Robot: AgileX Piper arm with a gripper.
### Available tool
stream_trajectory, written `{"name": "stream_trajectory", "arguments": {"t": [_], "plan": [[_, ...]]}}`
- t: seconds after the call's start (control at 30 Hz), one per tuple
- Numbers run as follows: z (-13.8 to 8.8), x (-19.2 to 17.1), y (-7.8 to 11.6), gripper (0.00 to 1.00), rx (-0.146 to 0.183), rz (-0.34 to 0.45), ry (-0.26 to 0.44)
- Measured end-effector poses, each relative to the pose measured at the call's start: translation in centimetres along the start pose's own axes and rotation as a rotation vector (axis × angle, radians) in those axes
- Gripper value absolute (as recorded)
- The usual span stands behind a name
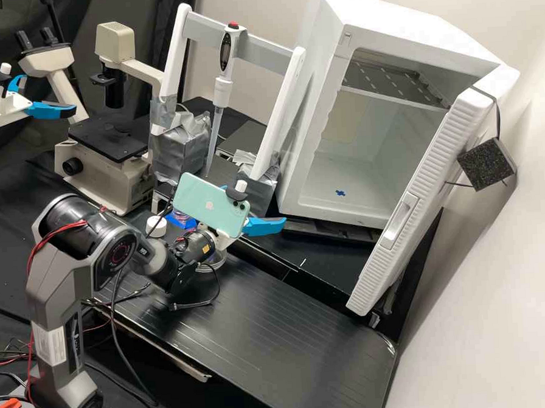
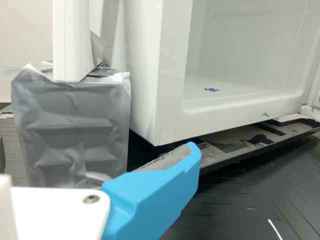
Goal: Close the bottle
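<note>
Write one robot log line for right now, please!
claw: open, empty | place: near open white box | round white lid: beyond arm

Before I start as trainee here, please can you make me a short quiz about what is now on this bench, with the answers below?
1. True or false: the door of the white cabinet stands open.
2. Choose one: in the high view, the white round cap appears nearer to
A) the cabinet door
B) the pale green phone
3. Fill in one word: the pipette hangs ____ the two white posts of its stand.

Key:
1. True
2. B
3. between
</note>
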Motion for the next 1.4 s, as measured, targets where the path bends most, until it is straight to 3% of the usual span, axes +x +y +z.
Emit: {"name": "stream_trajectory", "arguments": {"t": [0.3,0.47,0.63,0.73,0.93,1.13,1.4], "plan": [[0.0,0.0,0.0,1.00,0.000,0.000,0.000],[-0.3,-1.9,0.3,1.00,0.004,0.008,0.011],[-2.1,-4.9,0.1,1.00,0.019,0.041,0.123],[-3.8,-7.0,-0.8,1.00,0.024,0.034,0.233],[-5.9,-9.9,-4.5,1.00,-0.020,-0.077,0.365],[-5.8,-11.0,-7.6,1.00,-0.069,-0.206,0.357],[-4.1,-12.0,-8.1,1.00,-0.077,-0.240,0.281]]}}
